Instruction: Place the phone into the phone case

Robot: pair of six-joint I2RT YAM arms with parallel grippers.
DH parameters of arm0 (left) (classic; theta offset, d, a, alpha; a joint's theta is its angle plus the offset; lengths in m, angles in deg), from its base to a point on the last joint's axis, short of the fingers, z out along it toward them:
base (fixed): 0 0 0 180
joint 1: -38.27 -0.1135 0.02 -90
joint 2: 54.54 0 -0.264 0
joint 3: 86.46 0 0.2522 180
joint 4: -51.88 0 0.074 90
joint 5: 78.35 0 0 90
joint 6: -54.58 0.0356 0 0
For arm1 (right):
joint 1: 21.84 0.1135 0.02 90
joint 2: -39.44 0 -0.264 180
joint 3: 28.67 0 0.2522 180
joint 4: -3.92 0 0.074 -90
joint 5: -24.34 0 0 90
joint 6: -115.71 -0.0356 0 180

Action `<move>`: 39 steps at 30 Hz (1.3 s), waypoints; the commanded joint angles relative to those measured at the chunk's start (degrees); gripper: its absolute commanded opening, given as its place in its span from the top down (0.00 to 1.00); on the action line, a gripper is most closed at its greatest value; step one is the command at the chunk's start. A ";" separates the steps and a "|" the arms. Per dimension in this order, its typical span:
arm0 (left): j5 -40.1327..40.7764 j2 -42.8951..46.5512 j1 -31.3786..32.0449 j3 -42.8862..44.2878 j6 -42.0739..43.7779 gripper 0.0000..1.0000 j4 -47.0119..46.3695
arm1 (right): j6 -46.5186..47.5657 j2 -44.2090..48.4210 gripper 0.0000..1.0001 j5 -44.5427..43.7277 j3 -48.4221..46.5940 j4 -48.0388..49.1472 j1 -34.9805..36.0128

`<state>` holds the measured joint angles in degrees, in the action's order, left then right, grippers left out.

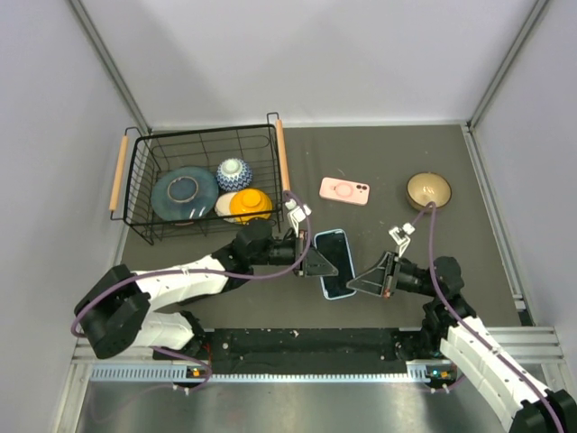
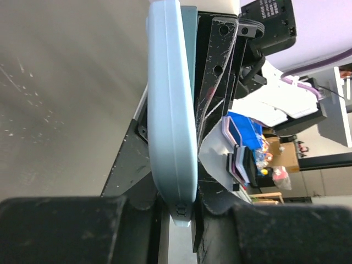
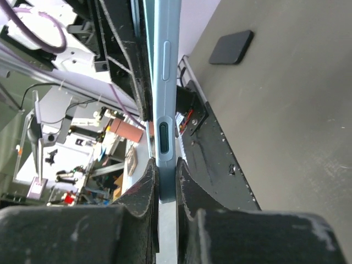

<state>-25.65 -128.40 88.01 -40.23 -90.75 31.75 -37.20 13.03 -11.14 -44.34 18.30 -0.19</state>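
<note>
Right end effector (image 3: 165, 173) is closed on slim black-faced, teal-edged rectangular phone (image 1: 334, 263) | left end effector (image 2: 177, 204) is clamped on its other side | soft pink rectangular case (image 1: 344, 190) is seen well apart on grey tabletop (image 1: 451, 262) | risk: phone may be twisted or dropped if grips are released unevenly

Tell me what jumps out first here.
The left gripper and right gripper clamp one black-faced, blue-rimmed slab at centre, from opposite sides. The pink phone case lies alone just beyond it, between a wire basket of dishes at left and a gold bowl at right.
</note>
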 commanded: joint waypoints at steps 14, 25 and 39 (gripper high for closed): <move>-7.08 5.21 -0.17 4.97 12.00 1.00 13.05 | 1.56 6.10 0.38 -9.51 -4.32 -5.81 0.32; -17.01 7.86 -0.08 6.73 17.37 1.00 19.93 | 8.43 5.42 0.05 -9.79 -9.60 -6.53 0.41; -22.03 6.63 -0.08 3.75 13.67 1.00 13.85 | 7.37 -10.06 0.22 -4.43 -15.31 3.85 2.95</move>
<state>-44.36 -122.17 87.92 -36.25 -76.10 52.20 -29.79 5.07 -17.21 -55.33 15.20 1.10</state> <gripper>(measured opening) 0.195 0.837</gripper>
